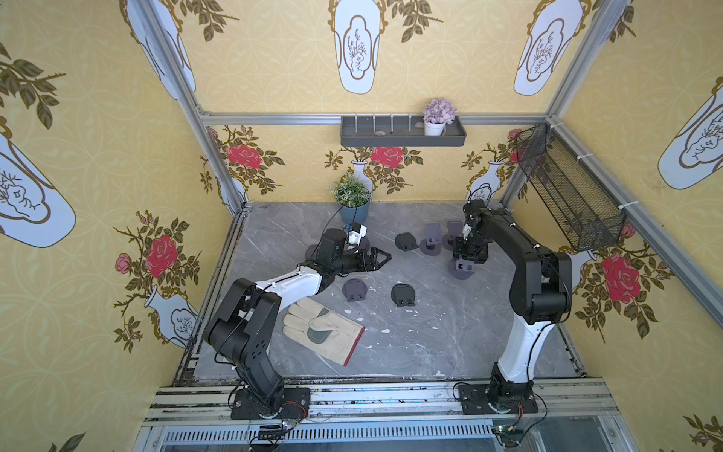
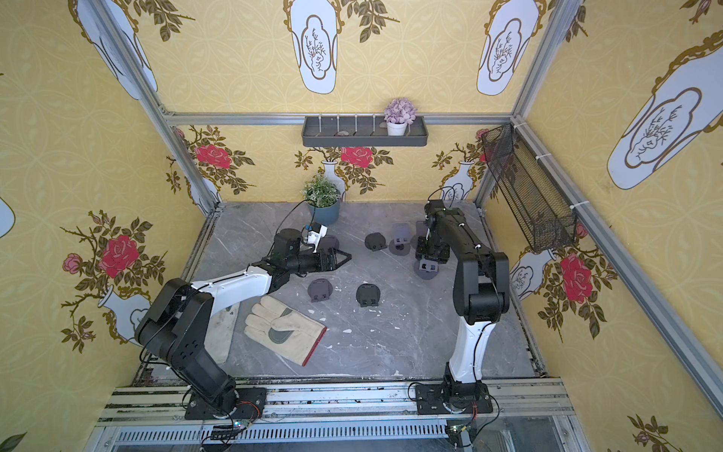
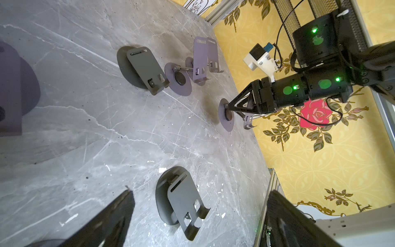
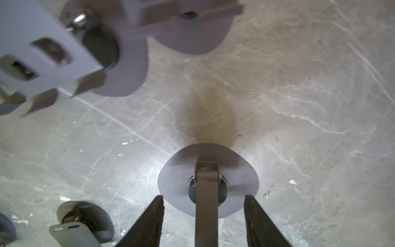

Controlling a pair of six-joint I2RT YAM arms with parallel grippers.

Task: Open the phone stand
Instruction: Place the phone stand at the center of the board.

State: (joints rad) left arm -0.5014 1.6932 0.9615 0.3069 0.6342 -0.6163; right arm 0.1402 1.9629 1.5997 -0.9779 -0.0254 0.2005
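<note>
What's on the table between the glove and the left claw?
A folded stand lies flat there, between the glove and the open left claw. It shows in both top views.

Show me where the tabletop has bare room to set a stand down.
Widest bare patch: front centre of the tabletop, between the glove, the right arm and the two folded stands. A smaller one: back left corner, beside the potted plant. Crowded: back right, where several stands cluster by the right gripper.
</note>
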